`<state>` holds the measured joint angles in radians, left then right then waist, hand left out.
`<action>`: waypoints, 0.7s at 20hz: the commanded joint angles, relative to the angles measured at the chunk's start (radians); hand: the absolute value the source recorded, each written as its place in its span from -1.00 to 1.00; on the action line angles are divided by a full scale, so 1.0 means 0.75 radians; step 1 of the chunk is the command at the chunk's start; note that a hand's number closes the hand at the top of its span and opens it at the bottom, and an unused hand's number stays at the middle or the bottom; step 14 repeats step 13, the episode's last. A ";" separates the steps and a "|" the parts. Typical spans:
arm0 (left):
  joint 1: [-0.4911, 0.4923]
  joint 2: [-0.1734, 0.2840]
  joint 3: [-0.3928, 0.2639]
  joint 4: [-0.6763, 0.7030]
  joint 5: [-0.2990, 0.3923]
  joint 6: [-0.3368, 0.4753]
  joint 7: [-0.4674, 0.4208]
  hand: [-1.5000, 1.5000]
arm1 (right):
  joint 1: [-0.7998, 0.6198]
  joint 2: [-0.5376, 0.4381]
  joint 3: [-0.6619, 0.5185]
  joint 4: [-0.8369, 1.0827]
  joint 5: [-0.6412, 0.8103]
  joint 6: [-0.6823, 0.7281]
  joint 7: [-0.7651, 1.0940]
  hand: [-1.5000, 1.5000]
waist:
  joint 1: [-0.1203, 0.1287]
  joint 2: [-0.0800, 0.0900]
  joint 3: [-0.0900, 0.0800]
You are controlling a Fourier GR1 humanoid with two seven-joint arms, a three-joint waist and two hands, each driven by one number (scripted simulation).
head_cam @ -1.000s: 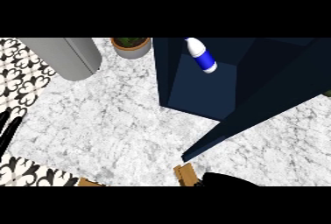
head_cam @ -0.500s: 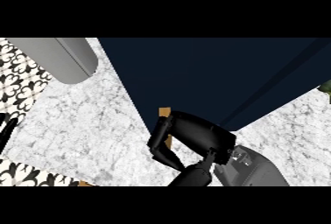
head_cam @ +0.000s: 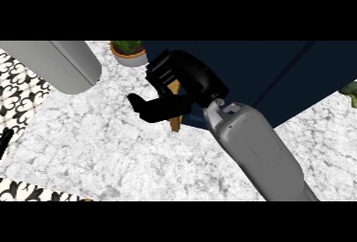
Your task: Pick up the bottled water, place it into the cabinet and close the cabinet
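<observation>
The dark navy cabinet fills the upper right, its door face turned toward me. No bottled water shows anywhere. My right hand lies against the door's left edge, over the wooden handle. Its fingers are relaxed and bent at the door's edge, and the thumb sticks out to the left across the handle. The grey right forearm runs down to the lower right. At the left edge a thin black sliver may be my left hand.
A potted plant stands at the back, just left of the cabinet. A large grey rounded object lies at the upper left. Marble counter spreads below and left; a patterned floor shows along its left edge. A green leaf peeks in at right.
The cabinet door, open a second ago with the bottle visible inside, has swung across and now hides it. My right hand came up from below and moved up-left with the door.
</observation>
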<state>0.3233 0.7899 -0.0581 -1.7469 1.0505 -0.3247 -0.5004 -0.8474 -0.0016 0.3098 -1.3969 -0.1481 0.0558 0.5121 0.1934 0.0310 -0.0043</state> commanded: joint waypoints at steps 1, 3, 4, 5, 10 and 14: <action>0.014 -0.017 0.003 0.005 0.001 -0.011 -0.012 -1.00 | -0.235 0.002 -0.111 0.255 -0.005 -0.149 -0.071 1.00 | -0.006 0.009 0.000; 0.021 -0.017 0.004 -0.001 -0.011 -0.027 -0.021 -1.00 | -0.244 0.002 -0.098 0.324 0.001 -0.209 -0.112 1.00 | -0.006 0.010 0.000; 0.024 -0.007 0.016 0.025 0.007 -0.045 -0.014 -1.00 | -0.275 0.002 -0.144 0.331 -0.032 -0.224 -0.086 1.00 | -0.009 0.013 0.000; 0.027 -0.002 0.029 0.010 0.012 -0.031 -0.013 -1.00 | -0.269 0.002 -0.135 0.352 -0.042 -0.260 -0.112 1.00 | -0.003 0.012 0.001; 0.069 -0.003 0.024 0.006 0.008 -0.063 -0.013 -1.00 | -0.270 0.002 -0.169 0.413 -0.130 -0.354 -0.153 -1.00 | -0.015 0.011 0.003; 0.063 -0.020 0.034 0.025 -0.001 -0.060 -0.032 -1.00 | -0.302 0.002 -0.139 0.447 -0.155 -0.360 -0.175 -1.00 | -0.033 0.011 0.002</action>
